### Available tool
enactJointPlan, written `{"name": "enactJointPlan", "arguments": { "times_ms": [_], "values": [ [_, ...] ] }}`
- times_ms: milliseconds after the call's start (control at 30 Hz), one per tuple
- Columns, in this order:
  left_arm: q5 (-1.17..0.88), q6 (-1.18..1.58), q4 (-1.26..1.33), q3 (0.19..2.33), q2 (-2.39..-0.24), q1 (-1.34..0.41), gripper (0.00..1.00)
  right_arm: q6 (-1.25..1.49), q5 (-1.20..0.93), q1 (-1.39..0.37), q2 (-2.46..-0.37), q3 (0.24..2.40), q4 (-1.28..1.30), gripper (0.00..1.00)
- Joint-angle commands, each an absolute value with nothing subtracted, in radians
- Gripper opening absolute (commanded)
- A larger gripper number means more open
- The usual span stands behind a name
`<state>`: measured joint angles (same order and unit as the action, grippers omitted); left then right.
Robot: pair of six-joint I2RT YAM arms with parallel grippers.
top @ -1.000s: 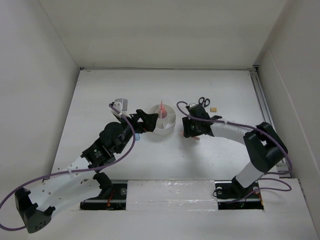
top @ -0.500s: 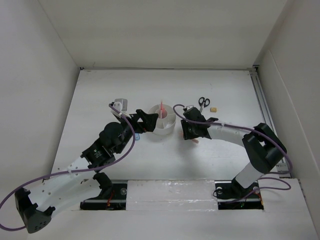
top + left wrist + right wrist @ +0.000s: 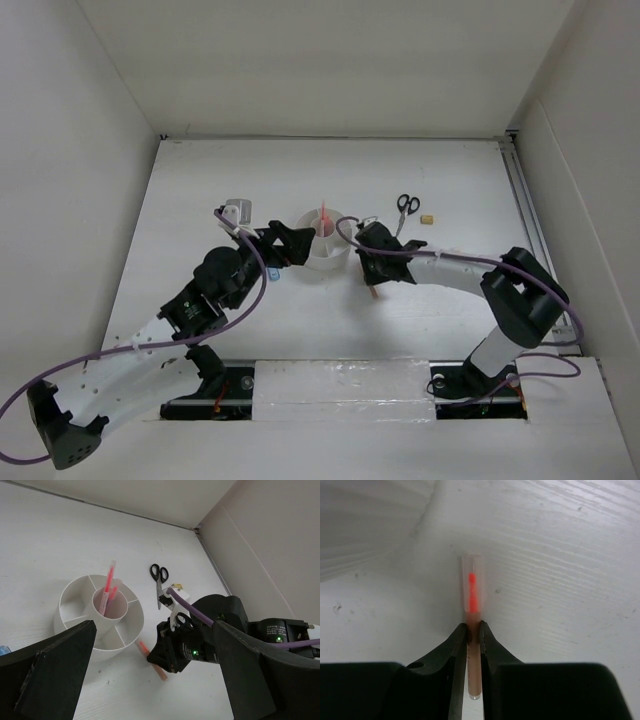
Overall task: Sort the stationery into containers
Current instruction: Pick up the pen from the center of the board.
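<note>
Altogether one organizer (image 3: 112,653), one scissors (image 3: 159,585), one eraser (image 3: 427,217).

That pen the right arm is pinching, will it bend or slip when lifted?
Likely stiff and light: the pen is a thin straight tube. Its smooth round barrel could swivel in the right end effector's narrow pinch.

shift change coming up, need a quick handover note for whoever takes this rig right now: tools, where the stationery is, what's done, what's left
Right tool: shut on a pink pen lying on the table close beside the organizer; not lifted yet.
Left tool: open, empty, hovering at the organizer's left side.
Done: pink pens stand in the centre cup.
Left: drop the gripped pen in, then the scissors and eraser, both on the table farther back, right of the organizer.
</note>
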<state>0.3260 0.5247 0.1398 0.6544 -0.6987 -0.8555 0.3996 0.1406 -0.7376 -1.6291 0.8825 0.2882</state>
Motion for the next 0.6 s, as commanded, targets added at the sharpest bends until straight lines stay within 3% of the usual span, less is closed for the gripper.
{"name": "enactJointPlan", "arguments": {
  "times_ms": [0, 133, 467, 567],
  "values": [
    [0.319, 0.520, 0.183, 0.644, -0.684, -0.854, 1.00, 0.431, 0.104, -0.799, -1.690, 0.864, 0.390, 0.00],
    [0.319, 0.529, 0.172, 0.644, -0.675, -0.854, 1.00, 0.466, 0.130, -0.819, -1.625, 0.836, 0.390, 0.00],
    [0.146, 0.538, 0.196, 0.663, -0.627, -0.854, 1.00, 0.503, 0.130, -0.792, -1.027, 0.785, 0.420, 0.00],
    [0.030, 0.538, 0.235, 0.663, -0.627, -0.854, 1.00, 0.463, 0.074, -0.792, -0.846, 0.755, 0.301, 0.00]
  ]
}}
